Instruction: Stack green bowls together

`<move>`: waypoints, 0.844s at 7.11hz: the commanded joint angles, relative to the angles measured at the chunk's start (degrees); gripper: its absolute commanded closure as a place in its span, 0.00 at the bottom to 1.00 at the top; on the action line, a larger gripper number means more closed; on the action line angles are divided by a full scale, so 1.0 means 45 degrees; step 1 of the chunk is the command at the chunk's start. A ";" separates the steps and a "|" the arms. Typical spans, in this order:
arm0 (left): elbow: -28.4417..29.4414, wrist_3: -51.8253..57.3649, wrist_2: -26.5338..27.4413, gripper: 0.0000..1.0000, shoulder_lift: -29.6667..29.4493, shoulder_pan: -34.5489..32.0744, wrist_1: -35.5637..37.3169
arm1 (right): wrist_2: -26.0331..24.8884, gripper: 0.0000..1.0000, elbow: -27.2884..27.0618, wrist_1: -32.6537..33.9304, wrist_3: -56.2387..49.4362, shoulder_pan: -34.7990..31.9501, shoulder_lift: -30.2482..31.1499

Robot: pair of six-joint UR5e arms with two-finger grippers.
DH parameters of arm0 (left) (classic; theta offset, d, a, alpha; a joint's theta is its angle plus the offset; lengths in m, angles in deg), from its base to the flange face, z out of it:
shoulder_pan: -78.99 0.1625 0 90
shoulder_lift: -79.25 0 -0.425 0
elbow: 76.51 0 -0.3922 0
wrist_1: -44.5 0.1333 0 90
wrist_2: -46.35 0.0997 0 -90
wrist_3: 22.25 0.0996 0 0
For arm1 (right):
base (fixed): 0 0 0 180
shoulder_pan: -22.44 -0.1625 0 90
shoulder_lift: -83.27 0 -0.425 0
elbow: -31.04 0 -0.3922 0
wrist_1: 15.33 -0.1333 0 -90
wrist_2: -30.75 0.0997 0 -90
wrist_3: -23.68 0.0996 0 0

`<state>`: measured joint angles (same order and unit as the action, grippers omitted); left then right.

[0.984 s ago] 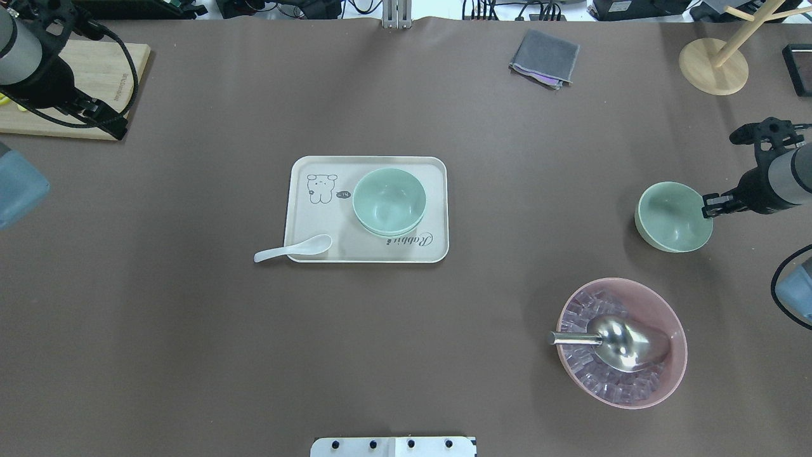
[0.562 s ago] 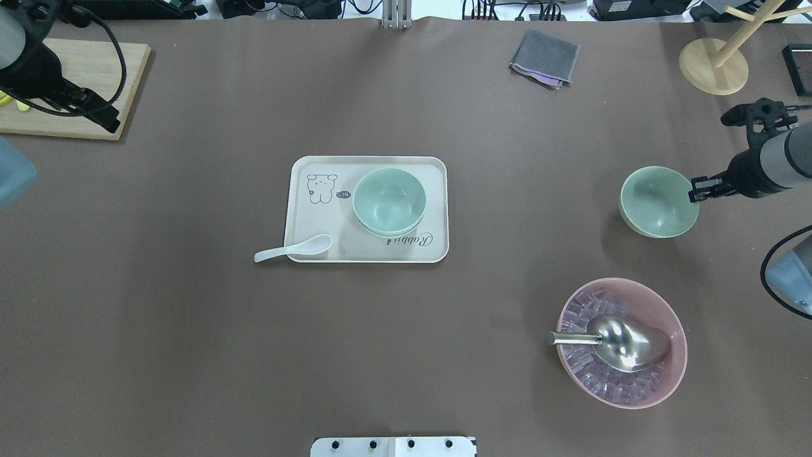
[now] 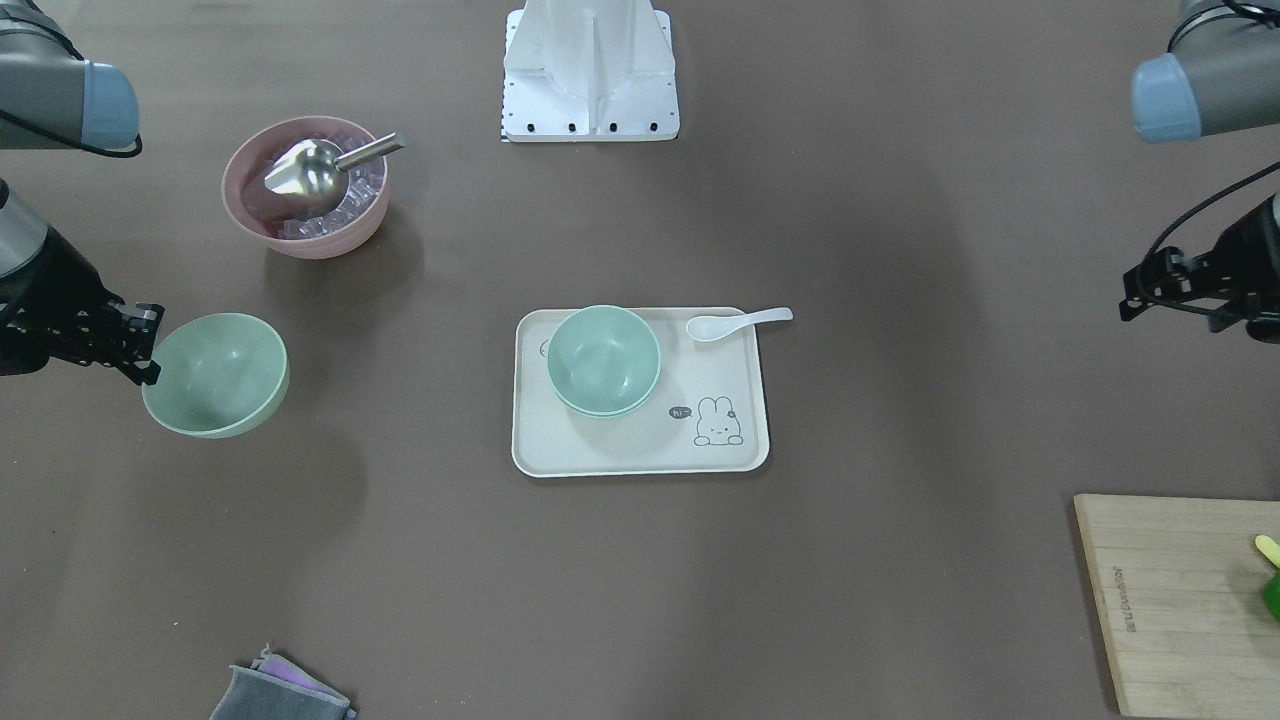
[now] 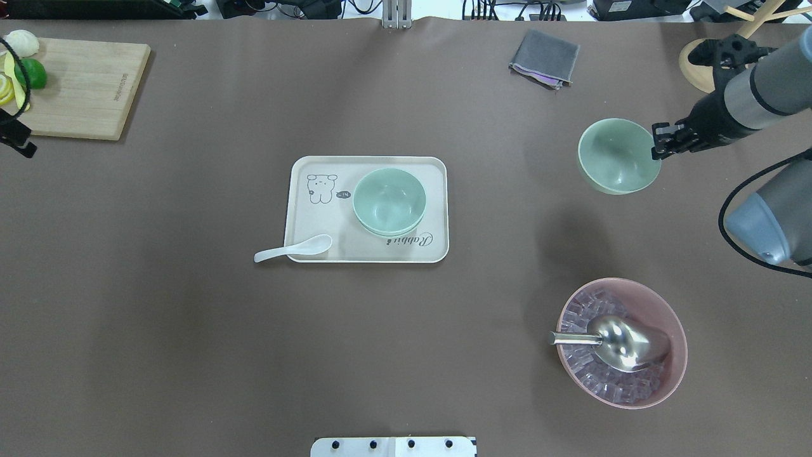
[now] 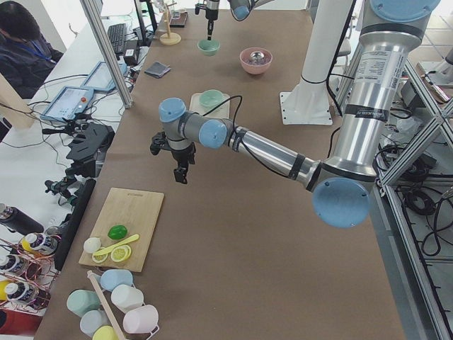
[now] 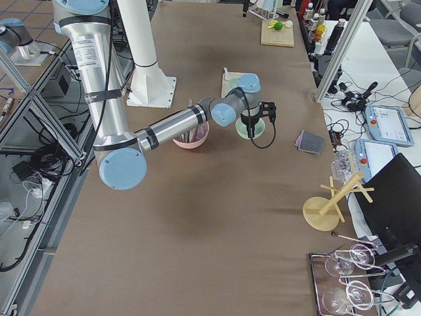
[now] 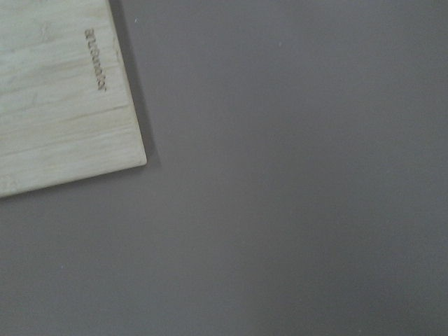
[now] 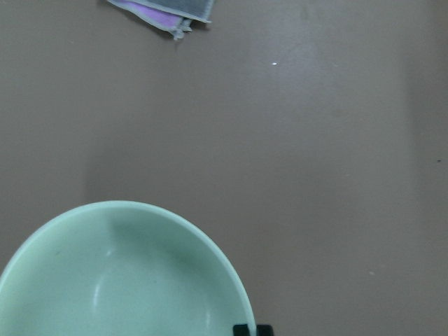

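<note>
1. Lifted off the table, the loose green bowl (image 4: 615,155) has moved farther from the robot and nearer the tray (image 4: 304,222) than a second ago.
2. Its rim is pinched by the right gripper (image 4: 660,141).
3. Two nested green bowls (image 4: 388,200) sit on the tray, so carrying across looks next.
4. The left gripper (image 3: 1150,290) is wide open.

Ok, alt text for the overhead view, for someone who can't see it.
The right hand grips a green bowl by its rim over the table's right side. Two more green bowls sit stacked on a cream tray at centre, with a white spoon on its edge.
</note>
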<state>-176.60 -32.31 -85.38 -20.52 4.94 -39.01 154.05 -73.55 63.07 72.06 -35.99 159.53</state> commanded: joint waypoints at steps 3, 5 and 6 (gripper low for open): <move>0.1673 0.6252 0.0056 0.02 0.1428 -0.4240 0.1154 | -0.0911 1.00 -0.0331 0.2297 0.3192 0.2238 -0.2993; 0.1714 0.6279 0.0638 0.02 0.1487 -0.4326 0.1212 | -0.1574 1.00 -0.0234 0.3281 0.4283 0.3233 -0.4285; 0.1695 0.6279 0.0623 0.02 0.1719 -0.4326 0.1193 | -0.1984 1.00 -0.0214 0.3283 0.5431 0.3799 -0.4657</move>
<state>-169.02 -4.29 -83.19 -13.73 -14.31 -33.65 147.35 -74.71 77.05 91.07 -22.02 141.18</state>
